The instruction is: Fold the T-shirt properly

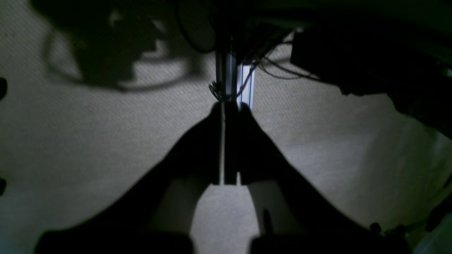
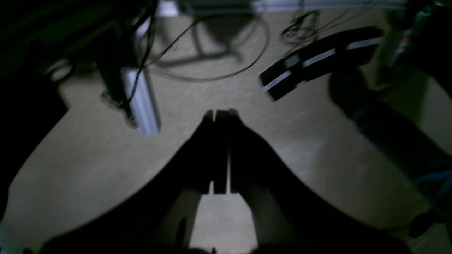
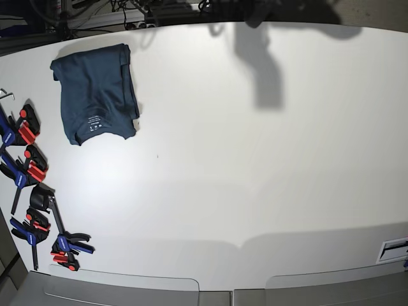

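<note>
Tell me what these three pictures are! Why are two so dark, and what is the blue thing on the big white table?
These come from a robot with two arms. Each dark picture is taken by a small camera on one arm's wrist, looking along its grabbing part. The left end effector and the right end effector are the dark pointed shapes. Both are shut and hold nothing. Behind them is floor, with cables and a metal post.

The bright picture looks down on the white table from above. The blue thing is the T-shirt, already folded into a neat shape, with its small white label showing. It lies near the table's far left corner. Along the left edge are red and blue clamps.
</note>
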Robot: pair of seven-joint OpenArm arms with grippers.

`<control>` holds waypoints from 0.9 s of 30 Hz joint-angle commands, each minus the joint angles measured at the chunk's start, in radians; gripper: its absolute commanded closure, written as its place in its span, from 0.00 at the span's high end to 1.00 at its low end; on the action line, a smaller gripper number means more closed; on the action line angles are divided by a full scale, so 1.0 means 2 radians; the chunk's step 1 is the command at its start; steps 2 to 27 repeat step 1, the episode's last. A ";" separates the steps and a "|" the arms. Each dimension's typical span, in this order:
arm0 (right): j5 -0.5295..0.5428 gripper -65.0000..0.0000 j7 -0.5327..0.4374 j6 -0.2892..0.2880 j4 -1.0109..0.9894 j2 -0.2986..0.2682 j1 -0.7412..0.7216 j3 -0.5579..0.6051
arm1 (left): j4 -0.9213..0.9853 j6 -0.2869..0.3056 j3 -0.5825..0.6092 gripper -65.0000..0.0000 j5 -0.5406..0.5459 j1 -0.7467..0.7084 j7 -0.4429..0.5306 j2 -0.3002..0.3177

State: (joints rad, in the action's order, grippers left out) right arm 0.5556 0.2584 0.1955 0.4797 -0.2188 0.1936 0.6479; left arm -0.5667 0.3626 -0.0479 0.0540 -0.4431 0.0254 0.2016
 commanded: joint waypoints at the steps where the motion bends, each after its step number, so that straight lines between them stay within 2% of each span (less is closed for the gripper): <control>1: 0.003 0.00 -0.001 0.005 0.002 -0.003 0.000 -0.001 | -0.001 0.002 -0.002 0.00 -0.001 -0.007 0.004 0.002; 27: 0.003 0.00 -0.001 0.005 0.002 -0.003 0.000 -0.001 | -0.001 0.002 -0.002 0.00 -0.001 -0.007 0.004 0.002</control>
